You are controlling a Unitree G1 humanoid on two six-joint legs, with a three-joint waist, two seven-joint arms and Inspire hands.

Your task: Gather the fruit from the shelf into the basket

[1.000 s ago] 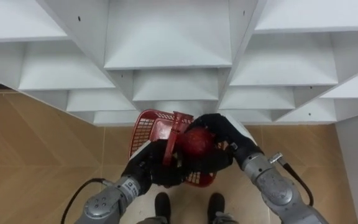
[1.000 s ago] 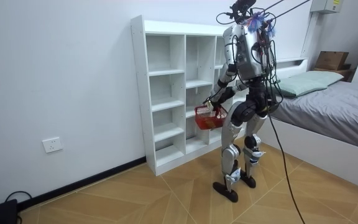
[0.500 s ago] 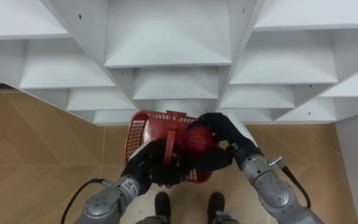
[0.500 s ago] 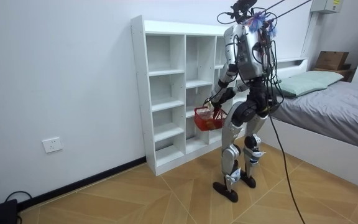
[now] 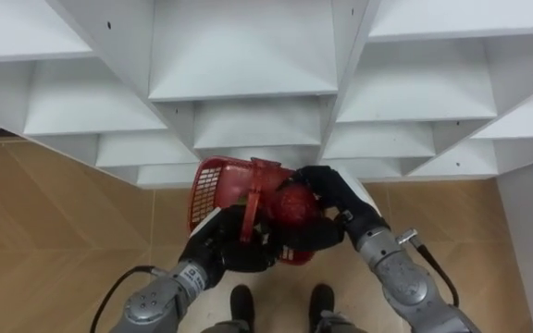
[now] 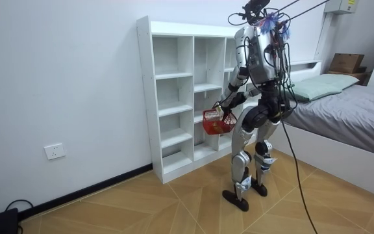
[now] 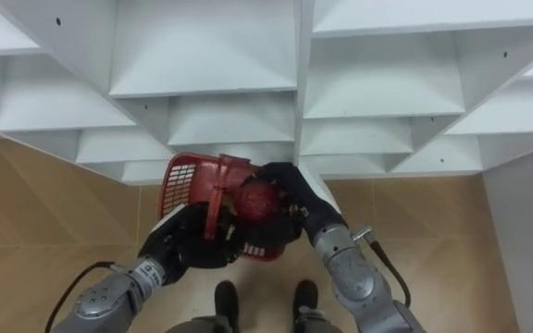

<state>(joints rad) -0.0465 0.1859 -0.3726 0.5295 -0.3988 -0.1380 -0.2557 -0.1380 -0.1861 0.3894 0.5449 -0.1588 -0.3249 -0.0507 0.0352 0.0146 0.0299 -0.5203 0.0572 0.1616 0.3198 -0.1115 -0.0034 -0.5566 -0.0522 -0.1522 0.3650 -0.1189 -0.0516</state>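
A red plastic basket hangs in front of the white closet. My left hand is curled round its upright red handle. My right hand is curled round a dark red round fruit and holds it over the basket's right side, at the rim. In the room view I stand upright facing the closet's middle column, basket at waist height.
The white closet with several bare shelves rises right before me. Wooden floor lies below. A bed stands at the room view's right, close behind me.
The basket has tilted and shifted slightly left and up. My right hand has brought the red fruit a little lower, closer into the basket. My stance is unchanged.
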